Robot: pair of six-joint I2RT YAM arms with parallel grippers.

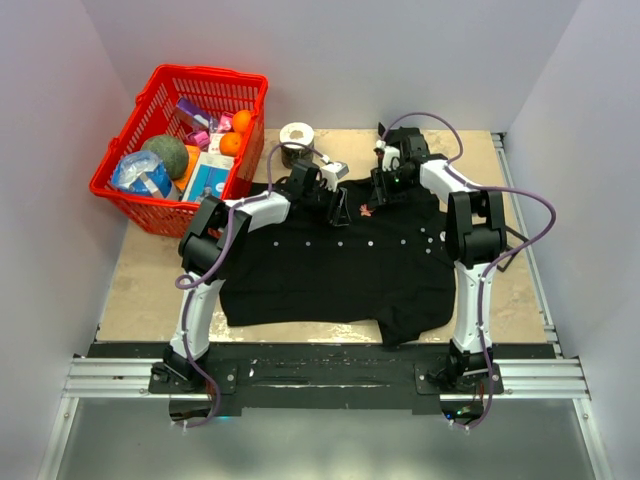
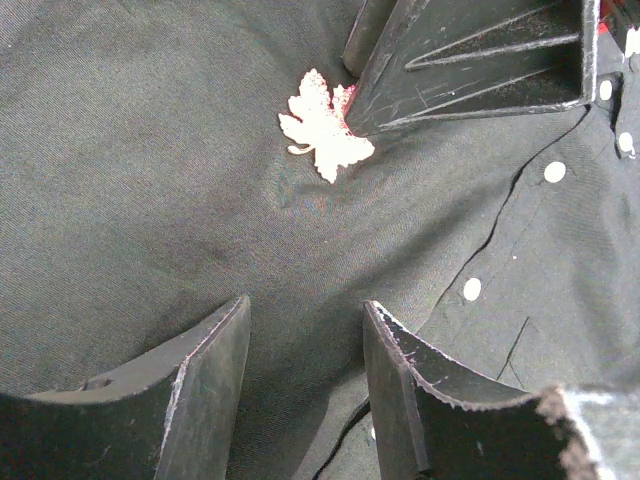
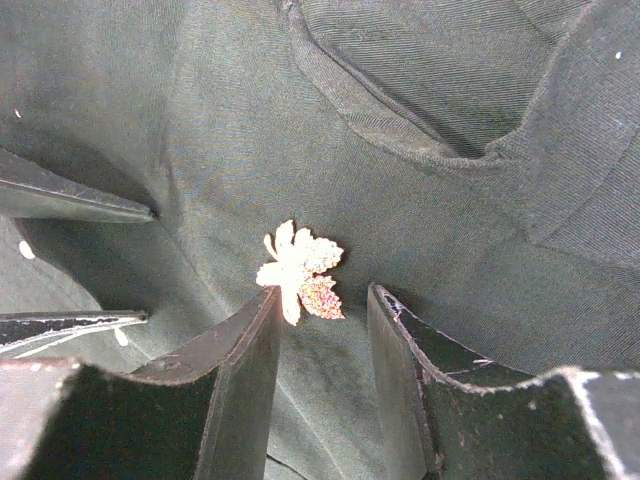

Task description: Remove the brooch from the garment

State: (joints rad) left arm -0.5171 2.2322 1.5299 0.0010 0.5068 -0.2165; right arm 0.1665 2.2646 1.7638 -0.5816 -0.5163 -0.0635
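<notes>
From above, the large black short-sleeved cloth shirt (image 1: 330,270) lay spread flat on the pale table (image 1: 140,290), and the tiny reddish-pink leaf-shaped brooch (image 1: 366,211) sat on its upper chest, between the left hand (image 1: 338,208) and the right hand (image 1: 382,190), both lowered close to it. In the left wrist view, the left hand (image 2: 305,370) stood open over bare cloth with nothing between its fingers. The brooch (image 2: 322,125) lay ahead of it, with one dark finger of the right hand touching the brooch's edge and the small round white buttons (image 2: 554,171) off to the side. In the right wrist view, the right hand (image 3: 325,305) was open too. One of its fingertips (image 3: 262,318) sat against the lower edge of the brooch (image 3: 298,270), the other was just beside it, and neither had closed. By these views nothing of the removal was done: the brooch lay flat on the shirt, seemingly pinned. Gripping it and working it free of the cloth were both left.
</notes>
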